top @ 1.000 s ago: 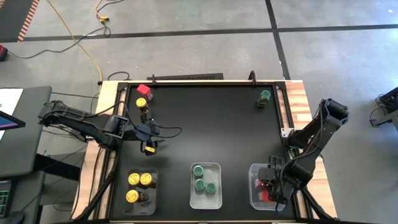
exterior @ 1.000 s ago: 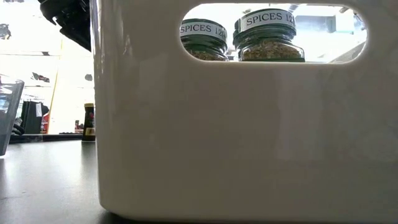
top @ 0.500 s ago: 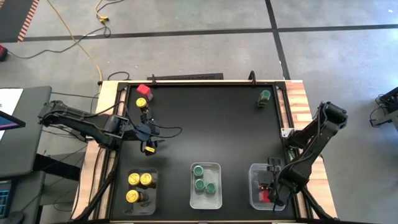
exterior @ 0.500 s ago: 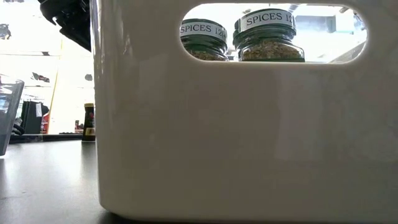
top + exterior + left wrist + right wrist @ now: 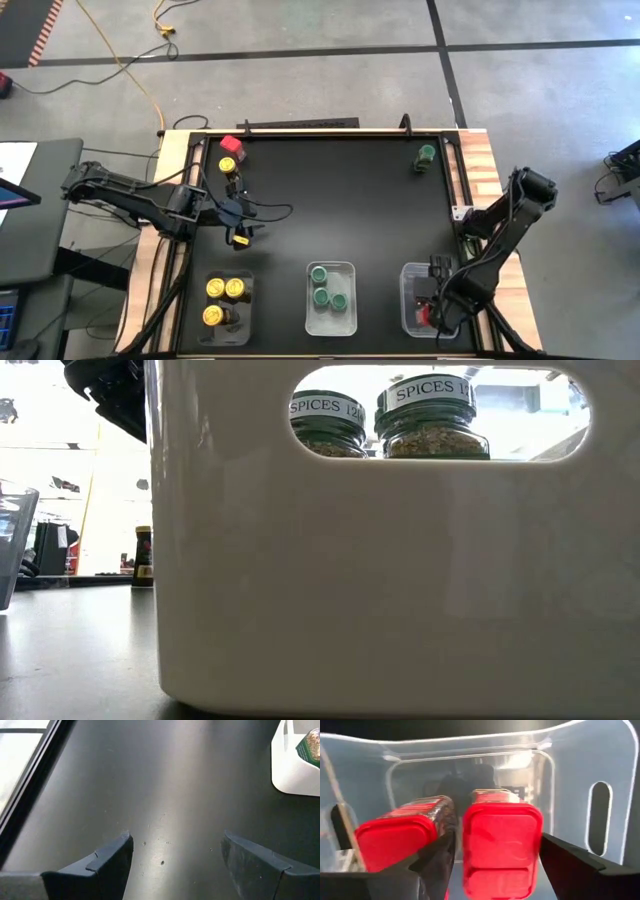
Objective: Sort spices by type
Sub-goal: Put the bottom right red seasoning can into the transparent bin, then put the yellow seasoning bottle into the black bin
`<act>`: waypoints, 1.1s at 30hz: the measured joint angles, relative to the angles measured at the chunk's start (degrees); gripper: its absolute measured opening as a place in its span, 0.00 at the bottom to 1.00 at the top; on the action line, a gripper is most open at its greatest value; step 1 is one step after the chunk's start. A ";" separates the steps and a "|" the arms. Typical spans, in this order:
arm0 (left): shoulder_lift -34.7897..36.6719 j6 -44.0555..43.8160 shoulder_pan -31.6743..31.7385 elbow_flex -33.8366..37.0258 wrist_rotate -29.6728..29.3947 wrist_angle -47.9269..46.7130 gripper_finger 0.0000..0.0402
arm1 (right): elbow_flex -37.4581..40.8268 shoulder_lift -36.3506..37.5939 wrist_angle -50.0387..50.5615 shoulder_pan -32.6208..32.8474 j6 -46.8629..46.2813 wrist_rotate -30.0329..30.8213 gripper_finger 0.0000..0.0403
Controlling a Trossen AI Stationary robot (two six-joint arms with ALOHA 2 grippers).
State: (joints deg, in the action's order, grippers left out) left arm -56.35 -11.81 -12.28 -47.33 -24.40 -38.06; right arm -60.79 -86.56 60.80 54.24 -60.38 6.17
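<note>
Right gripper (image 5: 492, 865) fingers spread around a red-lidded jar (image 5: 502, 847) — inside the tray (image 5: 600, 765).

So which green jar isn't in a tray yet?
The green-lidded jar standing alone at the table's far right corner. The other three green ones sit together in the middle tray.

The right gripper (image 5: 492, 862) points down, fingers apart — the left gripper (image 5: 175, 857) waits higher up, fingers apart too.

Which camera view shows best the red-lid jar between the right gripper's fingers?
The right wrist view: the red-lid jar fills it, between the open fingers of the right gripper. The high view shows only a red speck under the arm; the low and left wrist views show nothing of it.
</note>
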 joint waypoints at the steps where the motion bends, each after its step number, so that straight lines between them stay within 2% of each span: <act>1: 0.01 0.00 0.01 0.00 0.00 0.00 0.71 | -0.41 0.00 0.43 0.00 0.00 0.00 0.76; 13: 0.00 0.00 -0.01 0.00 0.00 -0.02 0.71 | -4.14 0.02 6.30 0.00 3.91 -0.17 0.73; 17: 0.01 0.00 0.01 0.00 0.00 -0.02 0.71 | -5.20 0.04 7.66 0.21 5.24 -1.90 0.73; 23: 0.00 0.00 0.01 0.00 0.00 0.00 0.71 | -6.86 0.10 10.79 1.02 4.33 -2.16 0.73; 26: 0.01 -0.37 0.00 0.00 0.00 0.02 0.71 | -7.89 1.13 13.94 1.93 0.32 -0.67 0.73; 29: 0.00 -2.58 0.00 0.00 0.02 0.02 0.71 | -8.27 3.21 18.48 4.40 -9.93 2.99 0.72; 33: 0.02 -6.51 0.01 0.00 0.02 0.04 0.71 | -8.27 6.12 24.95 10.20 -25.07 14.45 0.70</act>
State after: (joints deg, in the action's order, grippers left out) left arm -56.34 -18.32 -12.27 -47.33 -24.38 -38.02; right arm -69.06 -80.44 85.75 64.44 -85.45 20.62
